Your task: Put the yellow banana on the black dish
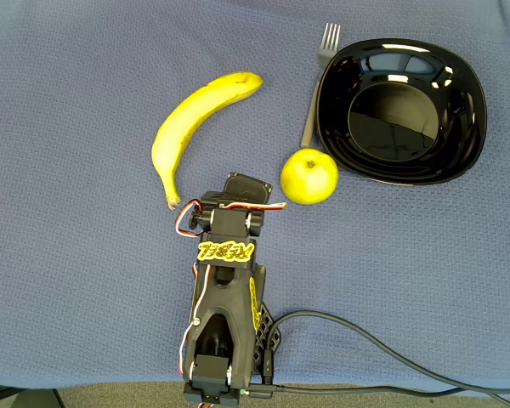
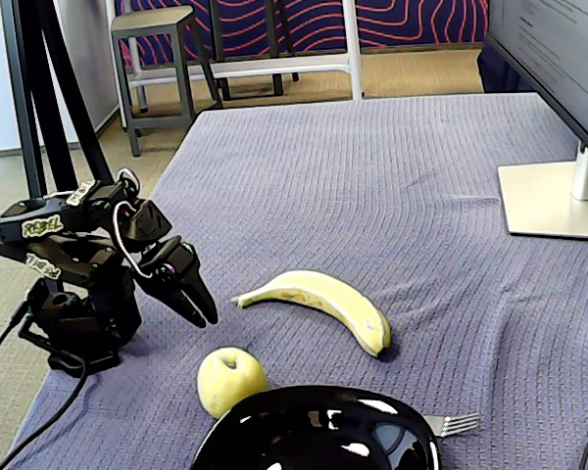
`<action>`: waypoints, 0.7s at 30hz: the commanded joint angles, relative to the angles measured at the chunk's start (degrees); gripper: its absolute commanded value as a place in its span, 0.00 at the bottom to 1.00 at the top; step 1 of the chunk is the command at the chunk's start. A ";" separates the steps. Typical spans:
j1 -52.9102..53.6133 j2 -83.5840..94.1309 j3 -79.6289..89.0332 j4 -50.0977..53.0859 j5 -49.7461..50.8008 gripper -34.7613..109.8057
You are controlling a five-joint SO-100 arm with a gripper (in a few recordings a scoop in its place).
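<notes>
One tabletop (image 1: 68, 102), blue-clothed, broad bare room upper left of the overhead view. One black dish (image 1: 399, 110) upper right. One yellow banana (image 1: 191, 119) centre-left, on the cloth, apart from it. One pincer (image 2: 198, 308), clenched, empty, beside the stem. One apple (image 1: 309, 176), one fork (image 1: 318, 76) against the dish's left rim

Black arm (image 2: 73, 264) folded low over its base, wrist pitched downward, gripper (image 2: 198, 305) empty, fingers drawn together, tips hung just above the cloth
</notes>
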 commanded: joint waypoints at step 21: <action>-0.09 -17.49 -11.34 -12.83 -30.94 0.32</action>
